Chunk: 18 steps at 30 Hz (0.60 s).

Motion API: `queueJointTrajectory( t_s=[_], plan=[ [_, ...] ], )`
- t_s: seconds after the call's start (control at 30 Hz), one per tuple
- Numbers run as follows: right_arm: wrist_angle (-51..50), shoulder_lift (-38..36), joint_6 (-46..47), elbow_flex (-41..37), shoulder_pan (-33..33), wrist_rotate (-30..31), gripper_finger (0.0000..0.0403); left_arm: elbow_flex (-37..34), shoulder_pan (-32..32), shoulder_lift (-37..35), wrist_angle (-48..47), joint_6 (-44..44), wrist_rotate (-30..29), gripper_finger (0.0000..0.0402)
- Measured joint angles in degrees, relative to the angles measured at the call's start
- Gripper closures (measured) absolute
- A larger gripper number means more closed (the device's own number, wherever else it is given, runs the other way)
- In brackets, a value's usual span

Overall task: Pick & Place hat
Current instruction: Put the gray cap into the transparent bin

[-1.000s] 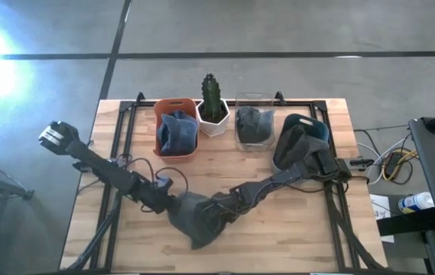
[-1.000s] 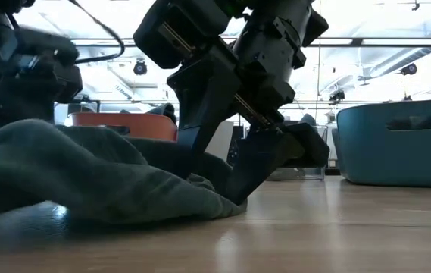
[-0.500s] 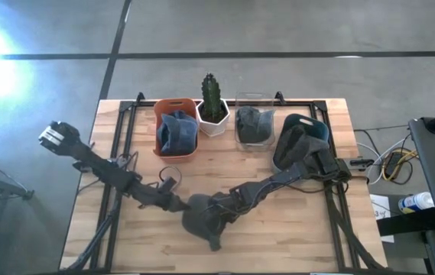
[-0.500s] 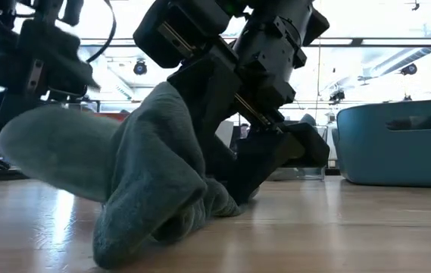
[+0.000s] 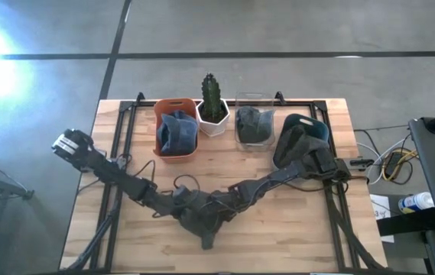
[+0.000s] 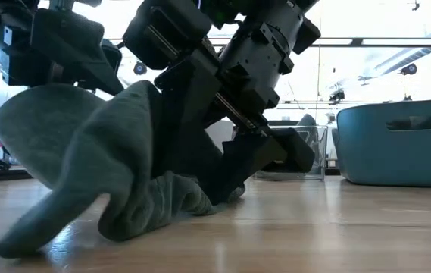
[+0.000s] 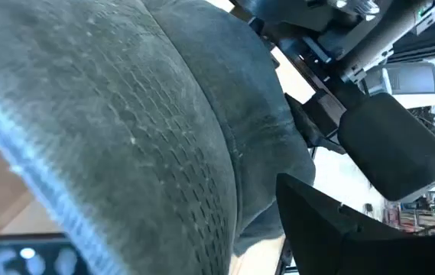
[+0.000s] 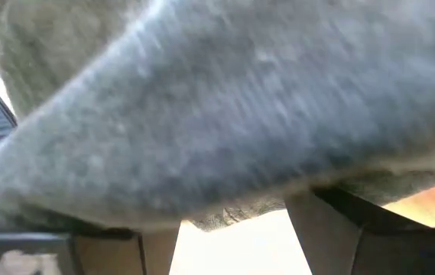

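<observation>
Counter [image 5: 309, 237]: wooden, carrying both arms, bins and a plant.
Hat [image 5: 202, 218]: grey knit, bunched near the front middle of the counter, partly lifted, lower folds touching the wood [image 6: 117, 189].
Blue bin [image 5: 314, 126]: back right.
Orange bin [image 5: 177, 107]: back left, blue cloth inside.
Plant [image 5: 212, 95]: between the orange bin and a clear box.
Left gripper [image 5: 180, 200]: part open at the hat's left side.
Right gripper [image 5: 223, 208]: part open at the hat's right side.

Grey knit hat [image 6: 101, 167] bunched, partly lifted off table's front-centre, lower edge on wood.
</observation>
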Motion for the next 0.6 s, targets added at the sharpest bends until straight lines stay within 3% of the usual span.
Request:
queueJointTrajectory(
  t_s=[0.17, 0.4, 0.5, 0.6],
  plan=[
    [-1.0, -2.4, -2.7, -0.2, 0.6, 1.2, 0.0184, 1.3, 0.1, -1.0, -4.4, 1.8, 0.0, 0.0268],
    [-12.5, -9.8, -7.4, -0.4, 2.2, 7.7, 0.0183, 1.6, 0.2, -7.0, -13.7, 6.5, -0.6, 0.0388],
    [-15.6, -13.6, -13.0, -0.8, 2.6, 7.8, 0.0183, 2.0, 0.2, -9.4, -15.8, 12.8, 0.0, 0.039],
    [-16.0, -18.1, -21.9, -1.5, 2.8, 9.0, 0.0183, 4.0, -0.5, -11.4, -18.8, 25.2, 4.3, 0.0392]
  ],
)
